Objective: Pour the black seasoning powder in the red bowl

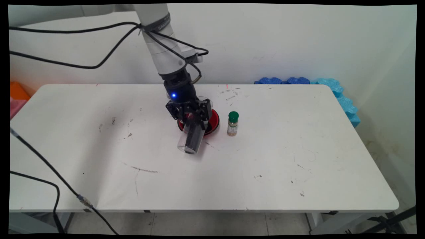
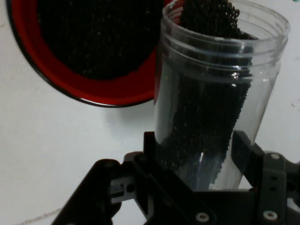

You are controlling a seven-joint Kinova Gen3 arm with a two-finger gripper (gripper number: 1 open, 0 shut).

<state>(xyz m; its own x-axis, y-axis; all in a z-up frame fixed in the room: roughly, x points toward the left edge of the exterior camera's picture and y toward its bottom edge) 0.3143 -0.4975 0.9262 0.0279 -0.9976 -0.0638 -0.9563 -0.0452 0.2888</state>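
My gripper [image 1: 192, 114] [image 2: 197, 146] is shut on a clear plastic jar [image 1: 192, 138] [image 2: 211, 93] partly filled with small black beads. It holds the jar tilted just above the table, with the lower body between the fingers and the open threaded mouth pointing up past the hand, toward the table's far side. Right behind the jar stands a red bowl [image 1: 214, 121] [image 2: 93, 86], partly hidden by the hand in the main view; the hand view shows black beads in it. A small spice bottle [image 1: 232, 123] with a green cap stands upright just right of the bowl.
The white table [image 1: 298, 149] carries scuff marks. Blue foam pieces [image 1: 335, 89] lie past the far right corner, and an orange block [image 1: 18, 91] sits off the left edge. Black cables [image 1: 49, 166] cross the near left corner.
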